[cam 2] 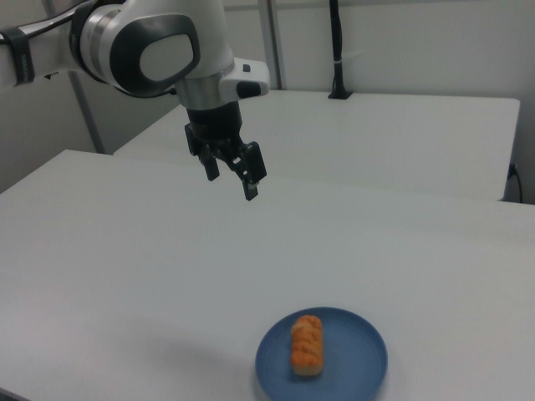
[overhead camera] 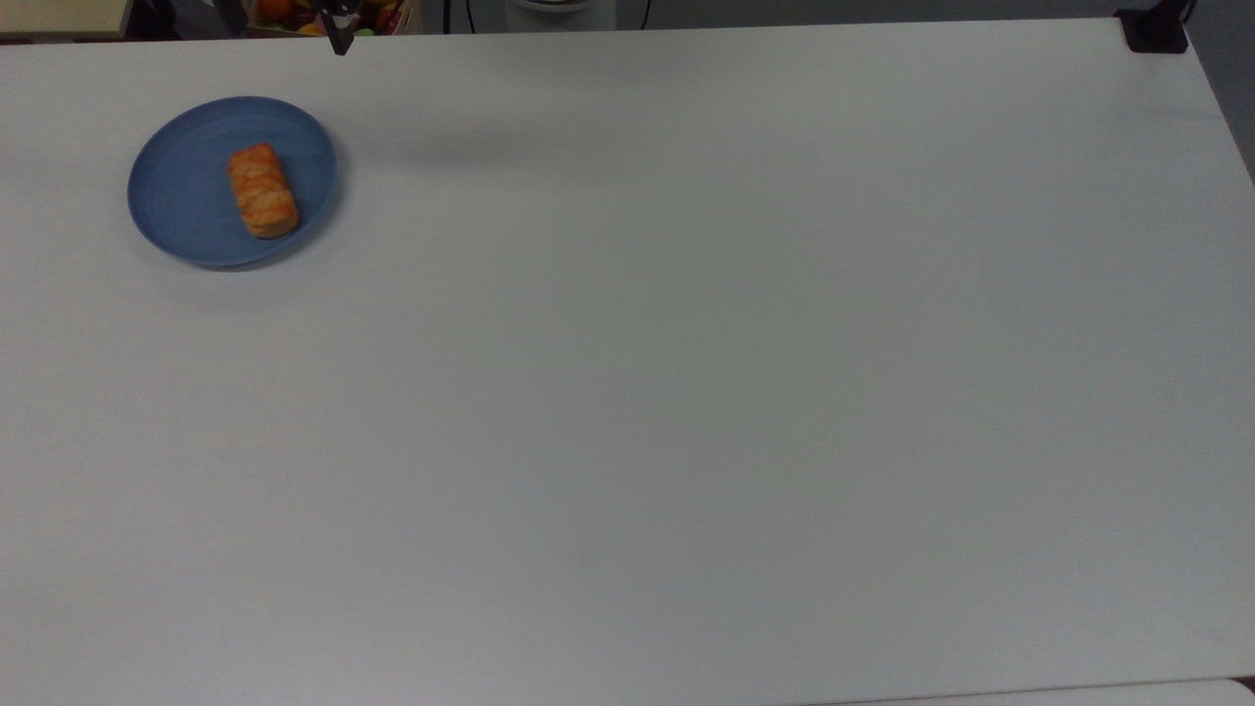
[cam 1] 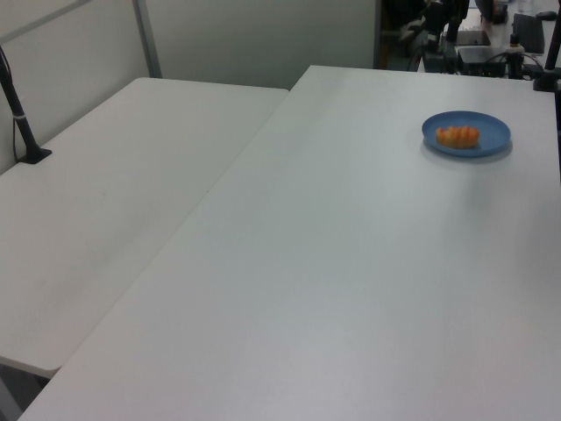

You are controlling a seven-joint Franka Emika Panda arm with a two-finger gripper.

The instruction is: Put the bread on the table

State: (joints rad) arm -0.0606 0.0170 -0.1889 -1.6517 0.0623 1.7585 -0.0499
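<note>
1. Since the table (overhead camera: pixel 686 392) was the largest thing before us, we looked at it first: its white top was wide and bare nearly everywhere, so we judged that free place for the bread was not lacking. In the left view a second white table (cam 1: pixel 114 202) stood against it on the left view's left.

2. We then looked at the arm (cam 2: pixel 142 46). In the right view it hung high over the table, in the right view's upper left, and nothing hung from it.

3. We found the blue plate (overhead camera: pixel 172 196) near the top view's upper left corner, resting flat on the table. In the right view it lay low, toward the right view's right, well apart from the arm.

4. We saw the gripper (cam 2: pixel 233 170) in the right view pointing down, with its two fingers spread and nothing between them. It was in the air, far above and aside from the plate.

5. We saw the bread (overhead camera: pixel 262 190) lying in the middle part of the plate, not on the table. It touched nothing other than the plate.

6. We therefore judged that no part of the task was done. All remained: to come over the plate, to descend, to grasp the bread, to lift it, and to lay it on the bare table beside the plate.
</note>
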